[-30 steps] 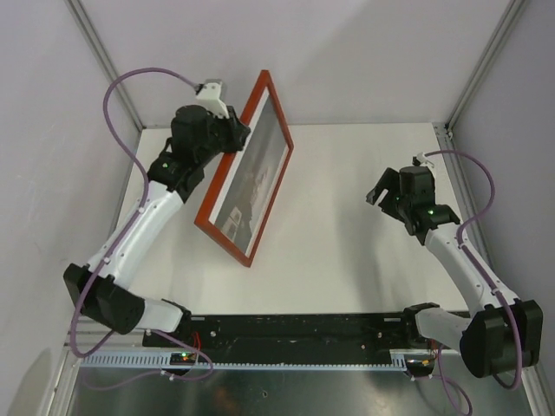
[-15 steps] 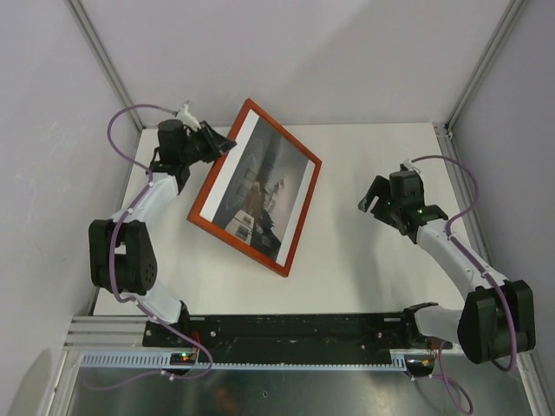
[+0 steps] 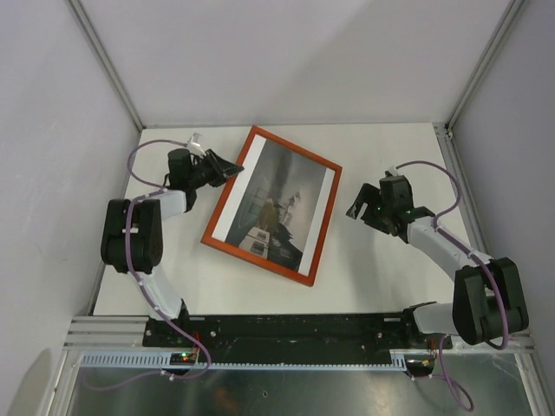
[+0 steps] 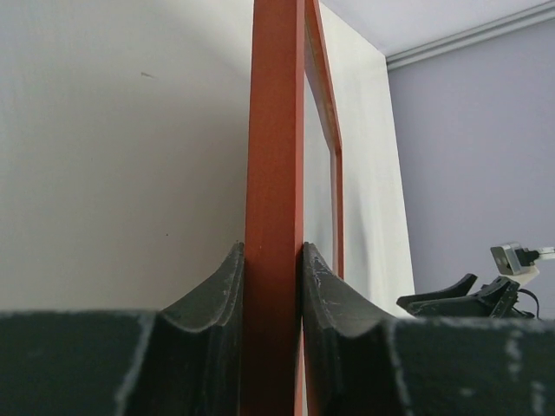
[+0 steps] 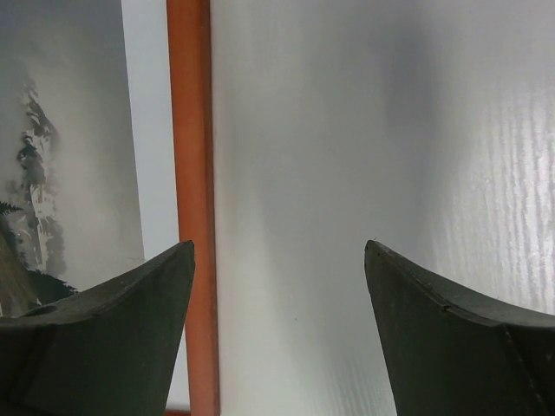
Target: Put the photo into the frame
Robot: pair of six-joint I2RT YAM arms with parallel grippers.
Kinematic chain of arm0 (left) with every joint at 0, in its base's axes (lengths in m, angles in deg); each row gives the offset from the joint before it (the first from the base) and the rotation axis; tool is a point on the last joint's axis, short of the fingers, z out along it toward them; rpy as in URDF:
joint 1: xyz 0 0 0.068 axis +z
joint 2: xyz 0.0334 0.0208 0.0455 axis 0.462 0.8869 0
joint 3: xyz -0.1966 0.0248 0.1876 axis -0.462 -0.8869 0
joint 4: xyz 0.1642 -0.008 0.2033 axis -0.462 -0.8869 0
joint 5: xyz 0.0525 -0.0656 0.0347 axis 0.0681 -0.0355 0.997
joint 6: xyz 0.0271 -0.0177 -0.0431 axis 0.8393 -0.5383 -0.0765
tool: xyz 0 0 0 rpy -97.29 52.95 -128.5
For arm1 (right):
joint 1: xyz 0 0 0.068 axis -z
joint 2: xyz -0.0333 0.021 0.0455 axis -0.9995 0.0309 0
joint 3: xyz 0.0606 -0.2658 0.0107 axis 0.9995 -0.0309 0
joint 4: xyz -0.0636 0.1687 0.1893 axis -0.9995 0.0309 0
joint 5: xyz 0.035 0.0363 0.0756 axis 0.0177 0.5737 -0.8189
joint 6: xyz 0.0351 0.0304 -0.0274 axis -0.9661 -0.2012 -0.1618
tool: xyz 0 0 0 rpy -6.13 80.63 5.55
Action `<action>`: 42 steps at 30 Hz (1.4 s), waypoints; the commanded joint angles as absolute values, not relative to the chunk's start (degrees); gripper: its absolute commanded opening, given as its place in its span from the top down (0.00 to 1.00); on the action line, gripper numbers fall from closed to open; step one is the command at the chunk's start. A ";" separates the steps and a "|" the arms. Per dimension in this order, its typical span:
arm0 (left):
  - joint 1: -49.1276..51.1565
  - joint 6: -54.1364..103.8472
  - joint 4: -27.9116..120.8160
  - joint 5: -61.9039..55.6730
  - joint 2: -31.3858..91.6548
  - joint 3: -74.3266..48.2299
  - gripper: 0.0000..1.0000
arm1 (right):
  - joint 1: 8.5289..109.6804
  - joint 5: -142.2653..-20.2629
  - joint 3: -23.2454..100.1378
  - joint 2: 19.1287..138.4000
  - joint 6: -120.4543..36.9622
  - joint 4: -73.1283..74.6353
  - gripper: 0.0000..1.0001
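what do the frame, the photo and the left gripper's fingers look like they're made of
The frame: probably painted wood, matte red-orange, a flat square-edged bar. The photo: paper print, going by its flat white border. Fingers of the left gripper: likely black moulded plastic, scuffed pale at the edges.

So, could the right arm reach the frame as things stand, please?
Probably yes: the right gripper is open just beside the frame, with only bare table between; the left gripper clamps the opposite edge.
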State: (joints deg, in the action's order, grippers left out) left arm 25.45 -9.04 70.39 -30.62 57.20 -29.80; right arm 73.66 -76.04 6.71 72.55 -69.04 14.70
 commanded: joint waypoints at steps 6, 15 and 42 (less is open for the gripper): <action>25.06 -5.56 73.38 -32.46 62.29 -33.54 0.78 | 72.60 -79.60 3.97 75.32 -69.34 6.99 0.15; 25.08 -5.15 73.88 -32.52 64.39 -34.92 0.50 | 71.19 -79.54 3.01 76.21 -70.31 4.70 0.15; 24.58 4.03 55.14 -15.21 57.12 -32.11 0.02 | 68.83 -78.16 1.53 75.45 -71.25 3.88 0.15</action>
State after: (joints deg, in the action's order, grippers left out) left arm 24.95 -2.13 66.15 -26.01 61.44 -34.87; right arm 69.18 -79.25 1.79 76.95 -70.94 5.02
